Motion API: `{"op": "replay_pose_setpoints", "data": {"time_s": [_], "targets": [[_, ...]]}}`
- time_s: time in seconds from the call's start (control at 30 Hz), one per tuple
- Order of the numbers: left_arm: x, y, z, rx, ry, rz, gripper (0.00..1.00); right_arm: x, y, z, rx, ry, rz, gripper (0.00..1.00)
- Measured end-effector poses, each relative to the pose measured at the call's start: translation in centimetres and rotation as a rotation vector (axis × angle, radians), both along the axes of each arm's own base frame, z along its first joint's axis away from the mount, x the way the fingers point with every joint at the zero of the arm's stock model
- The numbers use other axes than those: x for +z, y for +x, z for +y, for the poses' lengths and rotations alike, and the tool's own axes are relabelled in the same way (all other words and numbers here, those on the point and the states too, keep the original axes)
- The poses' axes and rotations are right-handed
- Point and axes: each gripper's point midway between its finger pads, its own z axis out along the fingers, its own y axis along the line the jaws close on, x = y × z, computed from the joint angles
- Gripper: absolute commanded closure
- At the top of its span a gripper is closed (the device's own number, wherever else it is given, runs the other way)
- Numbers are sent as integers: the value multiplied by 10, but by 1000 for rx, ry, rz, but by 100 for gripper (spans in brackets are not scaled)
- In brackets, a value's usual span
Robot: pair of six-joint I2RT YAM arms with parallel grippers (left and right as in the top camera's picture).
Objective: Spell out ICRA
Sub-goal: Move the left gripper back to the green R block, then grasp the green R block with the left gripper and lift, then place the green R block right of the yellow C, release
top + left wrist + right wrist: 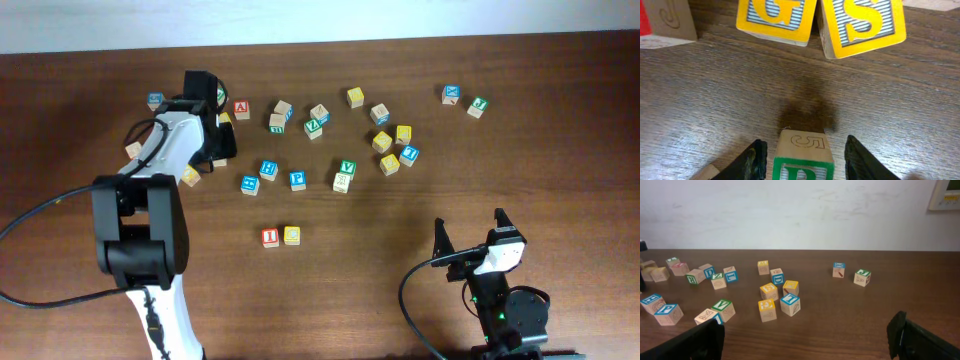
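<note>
Left pincer (805, 156) straddles the green R cube (803, 169), gaps either side

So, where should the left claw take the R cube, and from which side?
Take the R cube by the two flat faces flanking its green face, coming from where the left claw stands. It sits square between the fingers, a free gap on each flank; two yellow cubes lie on the far side, and another cube at the near left.
</note>
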Motion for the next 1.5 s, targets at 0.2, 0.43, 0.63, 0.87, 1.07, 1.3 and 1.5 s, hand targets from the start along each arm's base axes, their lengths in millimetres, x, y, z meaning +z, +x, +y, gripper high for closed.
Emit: {"op": "replay_pose_setpoints", "data": {"time_s": [0.2,0.43,0.63,0.87,1.07,1.3,1.5], "targets": [[-3,-1,0,-2,1,6,75,0,0,0,0,-1,0,2],[35,-1,-2,-5,-12,-49,75,0,0,0,0,0,0,2],[135,-62,-63,-69,-319,-38,74,0,0,0,0,0,-1,2],[75,-170,-204,-343,-317,222,75,0,0,0,0,0,0,2],[34,-206,-233,-281,-85,130,74,0,0,0,0,0,0,1],[8,-188,-208,-112,13,-36,73,0,0,0,0,0,0,2],[10,-181,-206,-97,22,-73,72,0,0,0,0,-1,0,2]]}}
